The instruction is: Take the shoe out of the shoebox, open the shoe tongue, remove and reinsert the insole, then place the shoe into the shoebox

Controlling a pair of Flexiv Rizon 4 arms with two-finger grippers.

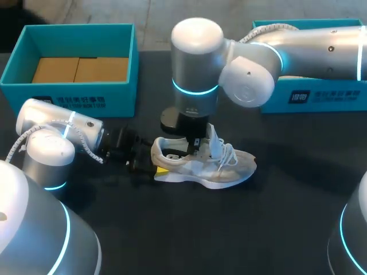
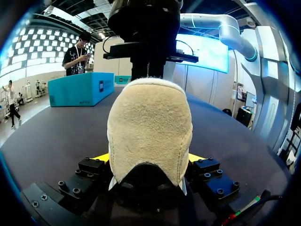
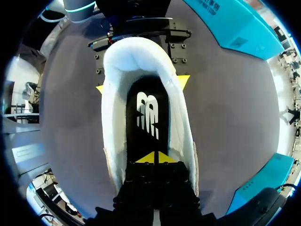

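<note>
Mid-surface (image 1: 287,217), well clear of the shoebox (image 1: 23,94) at its far left corner, lies the shoe (image 1: 229,166): light and soft-walled (the heel is the firmest hold). The left pincer (image 2: 149,160) clamps that heel. The right pincer (image 3: 154,157), tips together, rests on the thin, floppy insole (image 3: 148,117), perhaps nipping its edge.

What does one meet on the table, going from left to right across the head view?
Open shoebox → left tool → white shoe → second shoebox.
</note>
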